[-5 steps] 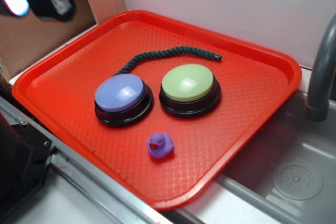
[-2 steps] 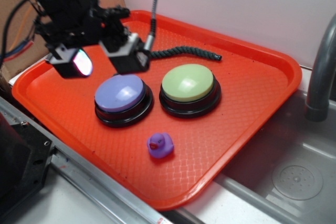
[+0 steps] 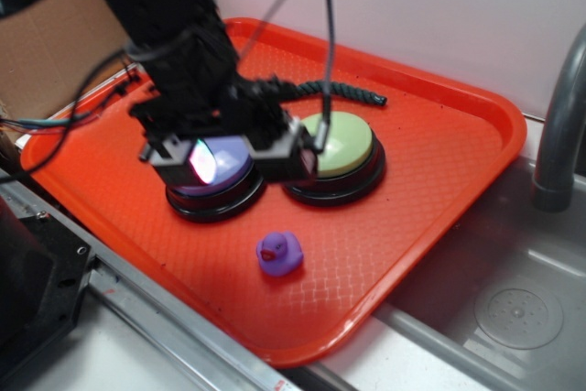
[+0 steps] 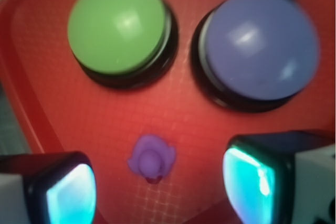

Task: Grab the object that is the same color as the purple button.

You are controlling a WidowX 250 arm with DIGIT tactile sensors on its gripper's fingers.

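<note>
the hand (image 3: 243,160) is seen hanging above the red tray (image 3: 439,190), over the near edges of the two dome buttons, with its two fingers spread wide and nothing held between them. in the wrist view the fingers (image 4: 260,179) are seen at the lower corners, their inner pads lit cyan, and the small purple duck (image 4: 151,159) is found in the gap between them, nearer the left-hand one in that picture and touched by neither. in the exterior view the duck (image 3: 279,253) is seen resting on the tray below and just in front of the hand, towards the tray's near edge, apart from both buttons. the purple button (image 3: 215,185) is partly covered by the hand from that side, while the green button (image 3: 343,148) is left mostly visible beside it. a dark rope (image 3: 352,91) is seen lying on the tray beyond the hand, behind the buttons. a grey sink (image 3: 513,309) is seen to the right of the tray
</note>
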